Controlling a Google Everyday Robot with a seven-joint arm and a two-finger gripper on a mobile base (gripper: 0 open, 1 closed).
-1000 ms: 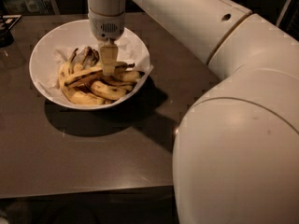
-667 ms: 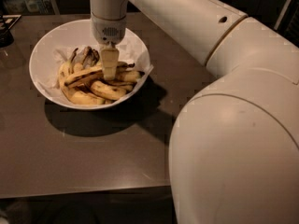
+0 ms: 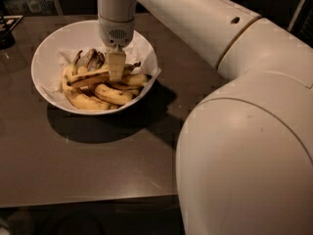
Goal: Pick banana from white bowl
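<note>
Dim light, gripper (image 3: 116, 74) in white bowl (image 3: 53, 44), shadow falling toward camera

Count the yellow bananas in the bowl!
At least 5 yellow, including the streaked banana under the claw, a front banana, a left banana, a right banana, all inside the white bowl. Others may be hidden.

The dark table (image 3: 98, 165) is carrying the white bowl (image 3: 51, 40) directly beneath the gripper (image 3: 116, 76), with a black object (image 3: 6, 35) lying far to its left.

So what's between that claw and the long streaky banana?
Nothing, going by the camera view: the gripper hangs down inside the white bowl, its tip right at the banana, with no gap showing.
</note>
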